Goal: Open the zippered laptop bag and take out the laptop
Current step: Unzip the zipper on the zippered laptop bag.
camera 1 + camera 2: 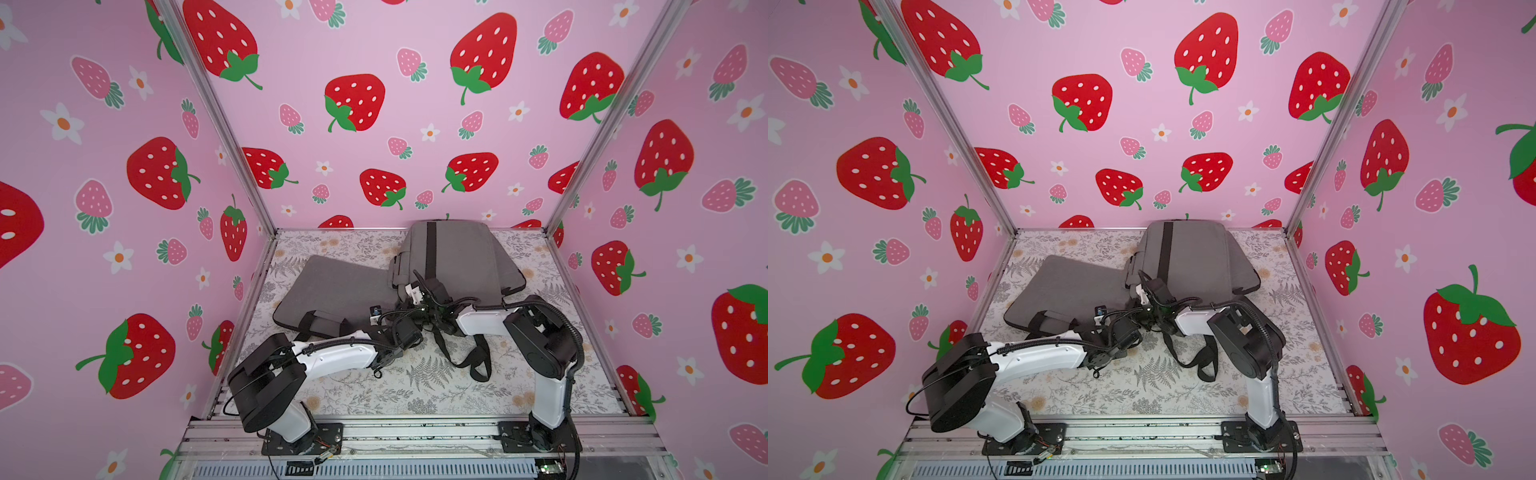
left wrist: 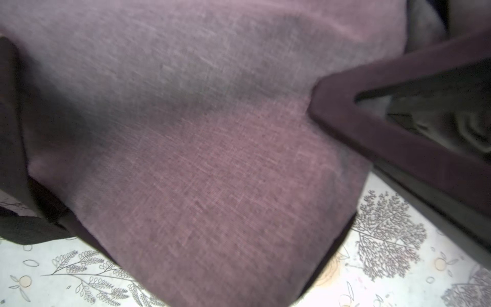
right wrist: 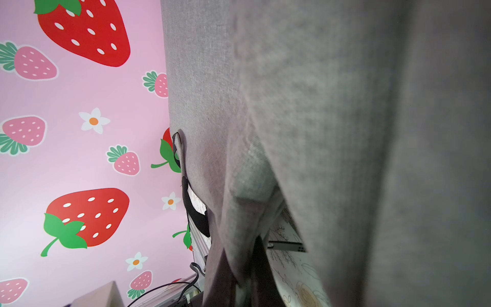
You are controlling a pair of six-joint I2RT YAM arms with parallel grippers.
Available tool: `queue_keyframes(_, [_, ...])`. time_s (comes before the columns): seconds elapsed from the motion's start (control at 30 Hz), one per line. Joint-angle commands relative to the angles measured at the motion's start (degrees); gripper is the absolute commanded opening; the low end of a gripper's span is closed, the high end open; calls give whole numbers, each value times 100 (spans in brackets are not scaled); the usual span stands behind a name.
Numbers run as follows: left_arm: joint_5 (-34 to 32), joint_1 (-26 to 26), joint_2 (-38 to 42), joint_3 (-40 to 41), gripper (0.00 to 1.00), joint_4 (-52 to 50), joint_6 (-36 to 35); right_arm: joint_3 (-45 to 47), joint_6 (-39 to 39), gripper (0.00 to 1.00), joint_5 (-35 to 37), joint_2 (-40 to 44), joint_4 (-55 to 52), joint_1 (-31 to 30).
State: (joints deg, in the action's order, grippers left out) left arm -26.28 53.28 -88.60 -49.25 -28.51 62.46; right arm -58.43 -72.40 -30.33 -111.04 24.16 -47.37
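Top views both show two separate grey bags toward the back of the table, a flat laptop bag and a bulkier bag. The bulkier bag lies right of centre, with a black stripe down its face, its far edge near the back wall and its near edge off the cloth. The laptop bag [image 1: 332, 291] lies on the table to the left, its right edge tucked beneath the bulkier one, with a black carry handle [image 1: 324, 320] at its near edge. A black shoulder strap [image 1: 469, 357] trails loose on the table in front of the bags, between the two arms. The right gripper [image 1: 415, 291] is at the near left corner of the bulkier bag. Its fingers are closed tight and show at the bottom of the right wrist view. The right wrist view shows grey fabric [image 3: 249, 186] gathering into a fold toward them, so they appear to have the bag's edge pinched. The left gripper [image 1: 380, 311] is just beside it, at the near right corner of the laptop bag. Its fingers show in no view, but they are nearly closed and most likely hold something. The left wrist view is filled with blurred grey weave, crossed by a dark strap [image 2: 398, 119]. The table [image 1: 415, 386] carries a fern-print cloth, and strawberry-print walls [image 1: 374, 104] enclose three sides.
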Motion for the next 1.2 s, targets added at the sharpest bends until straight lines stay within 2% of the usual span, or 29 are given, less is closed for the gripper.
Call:
queue_keyframes(0.0, [-276,-98,188,51,1,-75,31,122,-55,0,-48,14,-193,177])
queue_keyframes(0.33, [-20,-81,504,89,0,-591,77,132,-11,0,-34,-2,-202,277])
queue_keyframes(0.5, [97,-72,621,236,0,-272,-88,74,-37,0,-95,-25,-149,277])
queue_keyframes(0.6, [132,-54,721,447,5,154,-152,43,-57,0,-135,-23,-143,281])
queue_keyframes(0.67, [78,-45,807,591,12,434,-258,26,-98,0,-165,-23,-95,283])
queue_keyframes(0.9, [-116,-42,1155,992,19,1206,-760,-10,-147,0,-215,4,-70,292])
queue_keyframes(1.0, [-87,-22,1188,1089,24,1593,-1144,-34,-186,0,-245,-30,-21,291])
queue_keyframes(1.17, [-112,68,1132,1317,28,2008,-1363,-63,-189,0,-257,-28,-23,301])
